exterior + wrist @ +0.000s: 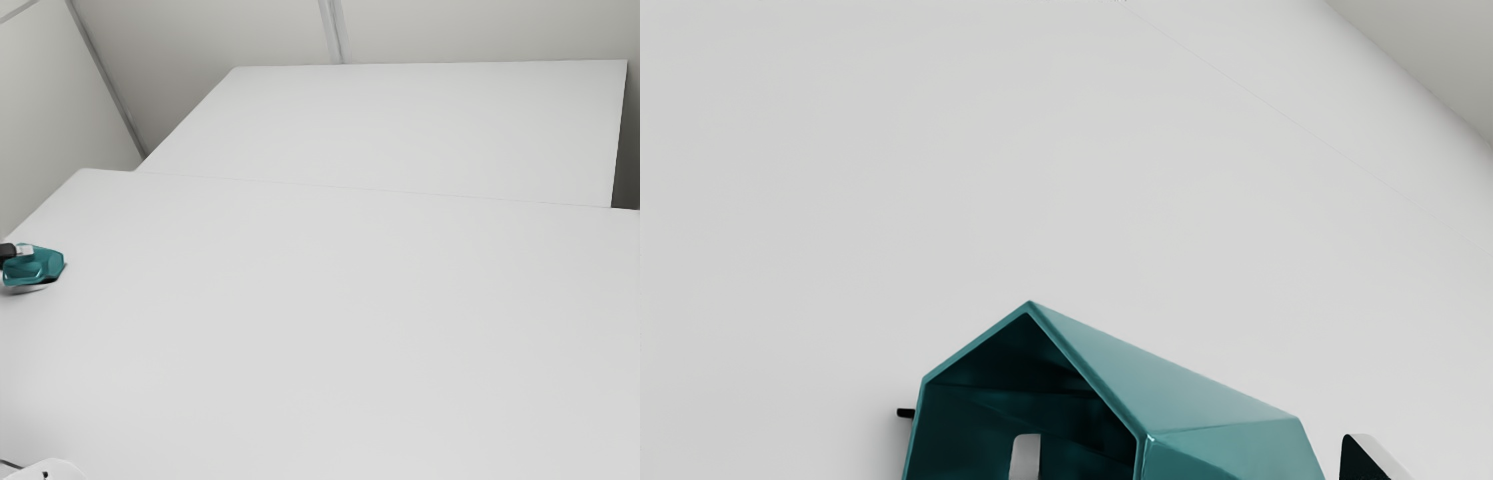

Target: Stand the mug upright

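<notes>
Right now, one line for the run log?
mug: tipped over, mouth toward wrist camera | gripper: at mug, open, one fingertip beside it, clear | status: not upright yet

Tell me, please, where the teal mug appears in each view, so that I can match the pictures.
Exterior view: the teal mug is at the exterior view's left edge, near mid-height.
Wrist view: the mug is beside a black fingertip, its open mouth facing the camera.
Shared landmark: the thin seam in the white surface, a diagonal line beyond the mug in the wrist view.
</notes>
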Robot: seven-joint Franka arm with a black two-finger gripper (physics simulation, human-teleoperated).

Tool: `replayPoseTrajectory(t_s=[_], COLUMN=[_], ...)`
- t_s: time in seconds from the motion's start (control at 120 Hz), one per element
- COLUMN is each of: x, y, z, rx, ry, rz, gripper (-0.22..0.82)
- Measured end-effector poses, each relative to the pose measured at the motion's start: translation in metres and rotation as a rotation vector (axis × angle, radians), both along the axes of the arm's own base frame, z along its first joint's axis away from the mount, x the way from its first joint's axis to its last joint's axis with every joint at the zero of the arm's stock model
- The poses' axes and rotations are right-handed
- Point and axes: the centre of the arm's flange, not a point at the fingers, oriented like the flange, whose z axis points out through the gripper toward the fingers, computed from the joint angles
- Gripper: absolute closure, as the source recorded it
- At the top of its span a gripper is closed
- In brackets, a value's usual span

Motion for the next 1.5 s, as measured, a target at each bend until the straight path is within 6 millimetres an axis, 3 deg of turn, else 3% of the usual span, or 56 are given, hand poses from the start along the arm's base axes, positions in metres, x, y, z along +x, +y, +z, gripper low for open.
replayPoseTrajectory(t_s=[0.075, 0.175, 0.317, 0.492, 0.6, 0.675, 0.842, 1.017, 1.117, 1.258, 1.5], x=[0.001, 0.007, 0.029, 0.054, 0.081, 0.102, 0.144, 0.152, 0.149, 0.135, 0.110], y=[0.000, -0.003, -0.015, -0.030, -0.054, -0.089, -0.199, -0.313, -0.376, -0.446, -0.534], z=[0.002, 0.006, 0.026, 0.045, 0.065, 0.090, 0.148, 0.207, 0.218, 0.221, 0.209], rx=[0.004, 0.005, 0.016, 0.033, 0.069, 0.111, 0.275, 0.506, 0.587, 0.649, 0.661], ry=[-0.003, -0.015, -0.060, -0.083, -0.058, -0.003, 0.183, 0.413, 0.520, 0.621, 0.724], rz=[0.000, -0.007, -0.036, -0.065, -0.107, -0.150, -0.268, -0.383, -0.414, -0.388, -0.265], gripper=[0.38, 0.50, 0.66, 0.70, 0.71, 0.72, 0.74, 0.75, 0.76, 0.77, 0.78])
